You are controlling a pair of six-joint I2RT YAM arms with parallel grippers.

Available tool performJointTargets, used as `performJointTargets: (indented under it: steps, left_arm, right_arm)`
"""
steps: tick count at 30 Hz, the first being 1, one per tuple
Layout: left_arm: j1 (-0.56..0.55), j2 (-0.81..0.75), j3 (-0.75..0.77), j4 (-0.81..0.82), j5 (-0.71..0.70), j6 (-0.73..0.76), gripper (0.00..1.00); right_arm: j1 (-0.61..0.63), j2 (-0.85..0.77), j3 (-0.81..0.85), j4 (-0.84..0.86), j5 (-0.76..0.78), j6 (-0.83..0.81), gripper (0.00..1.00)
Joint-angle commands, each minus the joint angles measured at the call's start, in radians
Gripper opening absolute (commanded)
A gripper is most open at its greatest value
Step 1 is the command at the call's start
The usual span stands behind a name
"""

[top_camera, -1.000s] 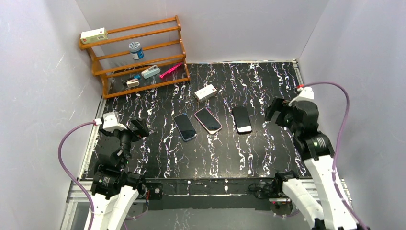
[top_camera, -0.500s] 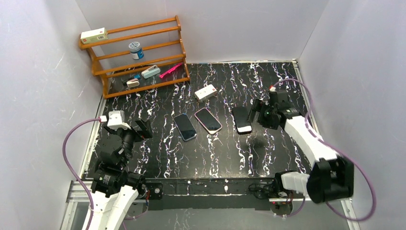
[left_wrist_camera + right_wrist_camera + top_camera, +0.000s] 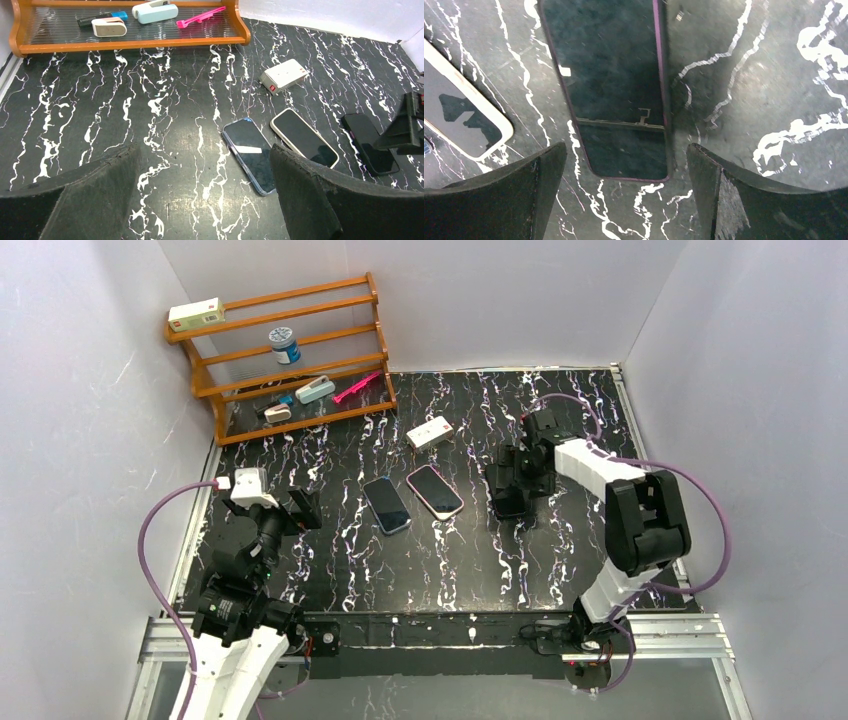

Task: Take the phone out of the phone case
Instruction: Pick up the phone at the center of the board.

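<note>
Phone (image 3: 611, 85) lies flat on the bench (image 3: 330, 560), rightmost of three. Left end effector (image 3: 205, 170) stands wide, well apart; right end effector (image 3: 624, 150) hovers wide over its near end. Stiff, slick, likely fragile: pinch the case (image 3: 660, 75) by its long edges, then peel a corner.

Left gripper (image 3: 204, 160) jaws spread wide, blue-cased phone (image 3: 248, 155) just ahead near the right finger, cream-cased phone (image 3: 304, 137) and dark phone (image 3: 367, 142) further right, white box (image 3: 283, 76) and wooden rack (image 3: 135, 45) beyond.
</note>
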Motion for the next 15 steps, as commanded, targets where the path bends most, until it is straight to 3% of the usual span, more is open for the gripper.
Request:
performJointTargets:
  steps: [1,15]
  left_arm:
    - [-0.004,0.011,-0.01,0.019,0.021,0.015,0.98]
    - [-0.005,0.014,-0.016,0.033,0.078,0.02,0.98]
  right_arm:
    - [0.036,0.071,0.102,-0.045,0.01,-0.051,0.99]
    - [0.084,0.225,0.199,-0.149,0.107,-0.075,0.99]
